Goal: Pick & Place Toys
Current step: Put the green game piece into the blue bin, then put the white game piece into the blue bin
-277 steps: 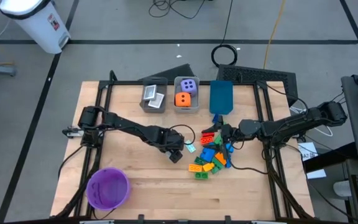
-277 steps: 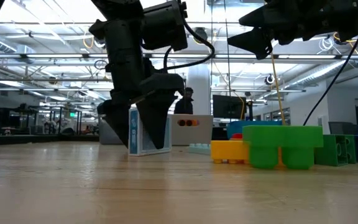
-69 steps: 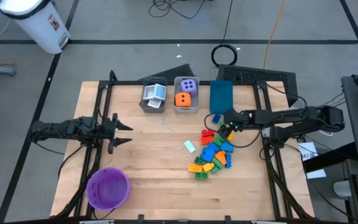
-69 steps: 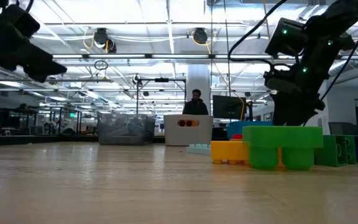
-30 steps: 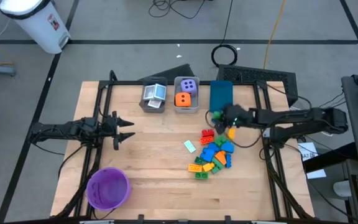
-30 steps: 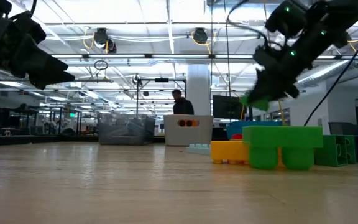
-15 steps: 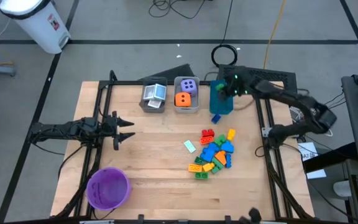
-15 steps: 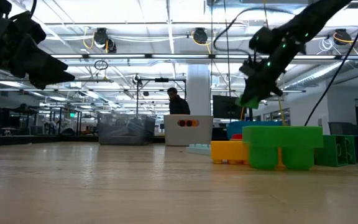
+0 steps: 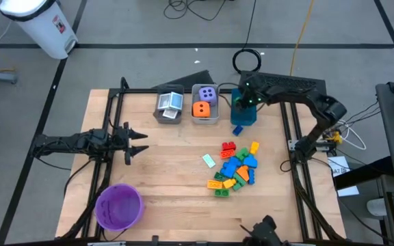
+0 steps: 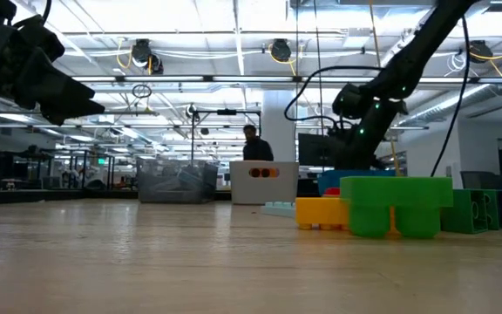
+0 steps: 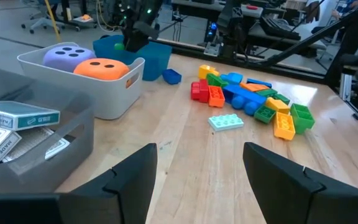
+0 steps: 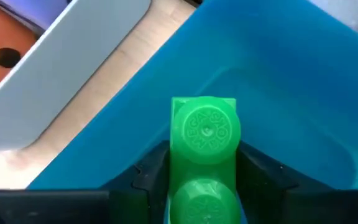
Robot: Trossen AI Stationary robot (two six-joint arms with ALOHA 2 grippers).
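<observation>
Two studs on green plastic brick (image 12: pixel 202 155) pinched by right fingers (image 12: pixel 154 171), over smooth blue bin (image 12: pixel 278 93).

Legible markings:

1. Green brick (image 12: pixel 204 155) held between the right gripper's (image 12: pixel 201 177) fingers, over the blue bin (image 12: pixel 278 106): raised lettering "MEGA" on the round stud, with a further line beneath it too small to read.

2. Purple die (image 11: pixel 67 55) and orange die (image 11: pixel 104 67), in the pale bin (image 11: pixel 114 93): pip marks only, no numerals. In the high view the purple die (image 9: pixel 209 93) shows four black dots on top.

3. Card box (image 11: pixel 17 117) in the grey bin (image 11: pixel 73 134): white print along its teal edge, not readable.

No other text can be read.
</observation>
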